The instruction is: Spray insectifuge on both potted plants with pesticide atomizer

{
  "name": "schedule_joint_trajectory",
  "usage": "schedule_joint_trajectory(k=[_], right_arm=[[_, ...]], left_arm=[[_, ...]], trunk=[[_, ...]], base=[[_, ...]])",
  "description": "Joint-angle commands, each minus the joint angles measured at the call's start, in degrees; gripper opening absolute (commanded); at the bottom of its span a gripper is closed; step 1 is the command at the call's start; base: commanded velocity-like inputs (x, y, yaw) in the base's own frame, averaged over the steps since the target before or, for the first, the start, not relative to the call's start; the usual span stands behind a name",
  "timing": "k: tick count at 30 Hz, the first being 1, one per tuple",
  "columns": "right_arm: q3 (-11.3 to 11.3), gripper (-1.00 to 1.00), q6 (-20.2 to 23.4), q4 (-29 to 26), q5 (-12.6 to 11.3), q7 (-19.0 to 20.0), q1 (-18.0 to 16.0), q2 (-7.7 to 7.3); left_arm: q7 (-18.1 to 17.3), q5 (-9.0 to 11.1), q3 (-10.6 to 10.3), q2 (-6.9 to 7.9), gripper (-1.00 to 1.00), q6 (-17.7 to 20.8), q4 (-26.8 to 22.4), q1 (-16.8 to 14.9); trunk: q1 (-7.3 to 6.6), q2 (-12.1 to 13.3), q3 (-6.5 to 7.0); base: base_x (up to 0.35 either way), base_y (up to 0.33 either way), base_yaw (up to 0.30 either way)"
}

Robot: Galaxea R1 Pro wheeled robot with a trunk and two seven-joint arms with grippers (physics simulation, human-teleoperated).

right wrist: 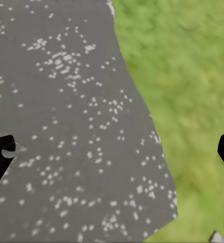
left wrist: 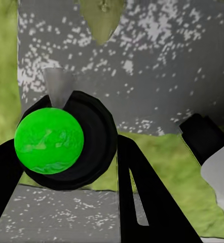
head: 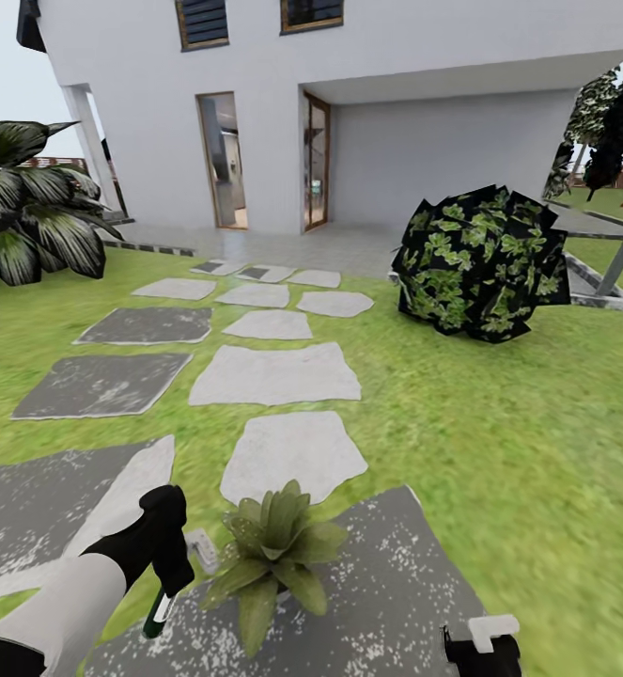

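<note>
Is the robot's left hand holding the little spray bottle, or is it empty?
Holding it. The left gripper is shut on the pesticide atomizer, whose dark green body hangs below the fingers beside the potted plant.

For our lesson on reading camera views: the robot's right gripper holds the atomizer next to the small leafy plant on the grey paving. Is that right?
Not quite. The left gripper holds the atomizer, not the right one. The head view shows it beside the plant on the grey paving, and the left wrist view shows the bottle between the fingers. The right gripper is open and empty.
</note>
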Motion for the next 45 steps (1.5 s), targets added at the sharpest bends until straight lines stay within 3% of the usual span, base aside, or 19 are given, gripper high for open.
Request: schedule_joint_trajectory(k=[1,11,17,20,23,32,45], right_arm=[[-0.3,1.00,-0.2,0.1,0.6,-0.3,-0.1,0.02],[-0.2,1.00,-0.2,0.1,0.6,-0.3,-0.1,0.09],[-0.3,1.00,-0.2,0.1,0.6,-0.3,-0.1,-0.05],[-0.3,1.00,-0.2,0.1,0.6,-0.3,-0.1,-0.11],[-0.3,1.00,-0.2,0.1,0.6,-0.3,-0.1,-0.09],[-0.3,1.00,-0.2,0.1,0.5,-0.3,-0.1,0.00],[-0.3,1.00,-0.2,0.1,0.5,-0.3,-0.1,0.00]], left_arm=[[-0.5,-0.3,-0.3,0.05,-1.00,0.4,-0.1,0.0],[-0.5,-0.2,-0.6,0.63,-1.00,0.3,0.8,0.4],[-0.5,-0.3,-0.7,0.26,-1.00,0.4,0.9,0.6],[-0.4,-0.4,-0.6,0.30,-1.00,3.5,0.9,0.5],[-0.4,-0.5,-0.7,0.32,-1.00,4.2,0.9,0.5],[-0.4,-0.5,-0.8,0.24,-1.00,4.3,0.9,0.5],[-0.4,-0.5,-0.8,0.27,-1.00,4.3,0.9,0.7]], trunk=[[-0.01,0.0,-0.05],[-0.01,0.0,-0.05],[-0.01,0.0,-0.05],[-0.01,0.0,-0.05],[-0.01,0.0,-0.05],[-0.01,0.0,-0.05],[-0.01,0.0,-0.05]], base=[[0.014,-0.234,0.000],[0.001,-0.036,0.223],[0.000,0.000,0.102],[0.077,-0.095,0.003],[0.154,-0.211,0.000],[0.058,-0.216,0.087],[0.000,-0.008,0.163]])
